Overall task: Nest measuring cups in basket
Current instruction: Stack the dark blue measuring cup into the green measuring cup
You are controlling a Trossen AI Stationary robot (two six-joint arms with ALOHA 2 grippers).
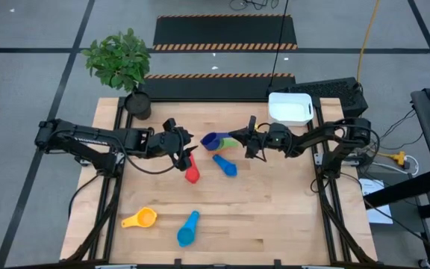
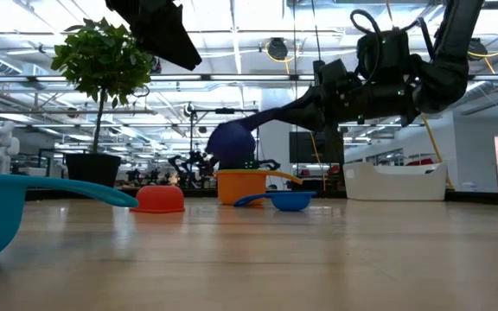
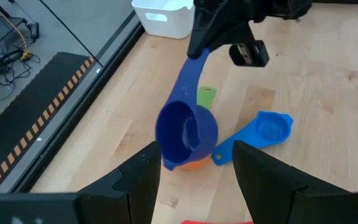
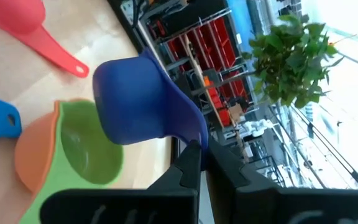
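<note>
My right gripper (image 1: 247, 140) is shut on the dark blue cup (image 1: 213, 140), which hangs just above a green cup (image 4: 89, 149) nested in an orange cup (image 4: 33, 162). My left gripper (image 3: 194, 186) is open at the table's middle left, pointing at that cup from a short way off and touching nothing. The red cup (image 1: 192, 175) lies mouth down just on the near side of my left gripper. The medium blue cup (image 1: 226, 166) lies beside the stack. A yellow-orange cup (image 1: 140, 218) and a light blue cup (image 1: 187, 228) lie near the front edge. The white basket (image 1: 290, 108) stands at the far right. My right gripper pinches the dark blue cup's handle at its free end (image 4: 192, 135) between its two fingers. The fingers come about level from the table's right side. The cup is lifted clear and tilted, its bowl (image 2: 232, 142) hanging over the orange cup (image 2: 240, 186).
A potted plant (image 1: 122, 63) stands at the far left corner in a dark pot (image 1: 137, 104). A dark keyboard-like device (image 1: 334, 90) lies behind the basket. Bare wood stretches across the near right part of the table (image 1: 290, 217).
</note>
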